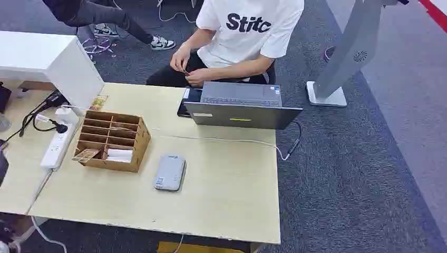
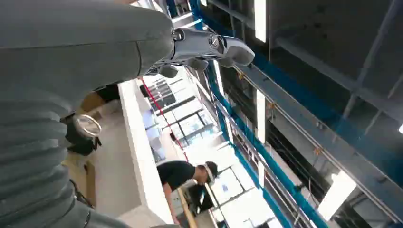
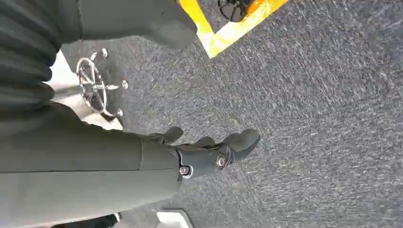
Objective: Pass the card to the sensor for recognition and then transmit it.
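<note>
On the pale wooden table (image 1: 221,195) sits a brown slotted organizer box (image 1: 112,140), and the cards are in it — a patterned tan card (image 1: 86,154) lies in the near left compartment, with a white card (image 1: 120,155) in the compartment beside it. Another patterned card (image 1: 98,102) lies flat on the tabletop behind the box, close to the white cabinet (image 1: 58,63). The sensor, a flat grey card reader (image 1: 169,172), rests just beside the box's near right corner, apart from it, with bare tabletop all round its front and right sides up to the table's near edge. A thin cable (image 1: 232,140) crosses the table behind the reader to a grey laptop (image 1: 241,105) at the far edge, where a seated person in a white T-shirt (image 1: 248,29) faces the table. A white power strip (image 1: 58,143) runs along the left edge.

The left hand (image 2: 199,50) is raised toward the ceiling, fingers loosely curled, holding nothing. The right hand (image 3: 214,152) hangs over grey carpet (image 3: 309,118) — fingers bent, slightly apart, nothing in them.
</note>
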